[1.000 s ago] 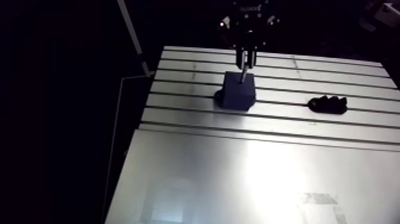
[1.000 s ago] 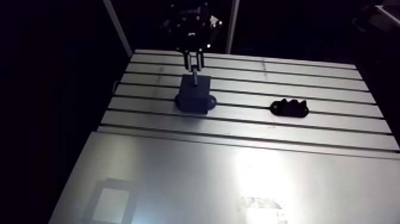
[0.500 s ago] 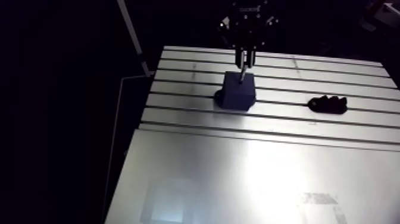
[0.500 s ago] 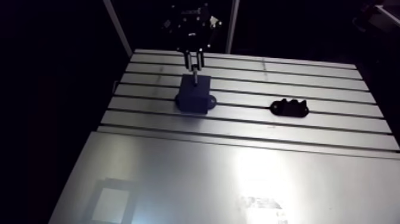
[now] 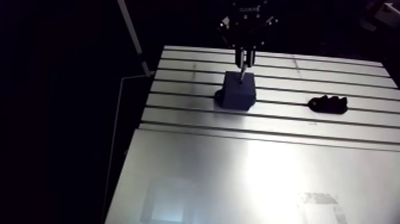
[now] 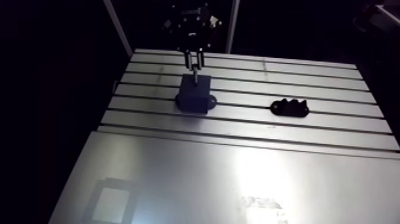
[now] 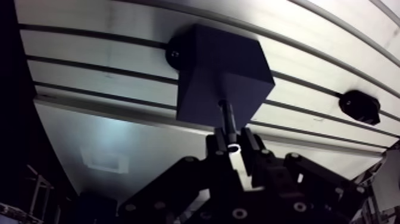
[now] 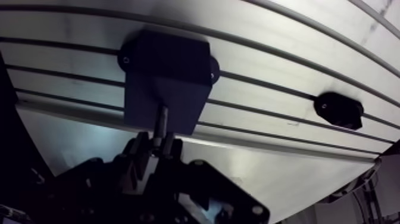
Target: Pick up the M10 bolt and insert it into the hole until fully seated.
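Black fingers [image 7: 218,143] are closed on the head end of the dark, slim metal M10 bolt [image 7: 227,119], one to each side, and grip it so that its shank points straight down from them. The bolt's lower tip meets the top face of the dark, square-topped block [image 7: 223,77] directly below. The mouth of the hole is hidden behind the tip, so I cannot tell whether the tip has entered or only touches the surface. Most of the shank shows bare between fingers and block, so the bolt is not seated.

The block stands on the slotted aluminium bench [image 7: 89,53], with a round mounting ear at its base. Well apart from it, along the same slot, lies a small black lumpy holder [image 5: 327,104] that plays no part at the moment.

By my reading the pick-up is done and the insertion is in hand. The next move calls for a straight, slow push along the bolt's own axis, kept upright so the shank does not bind. The fingers will likely reach the block's top before the head does, so a release and a final press may be needed.
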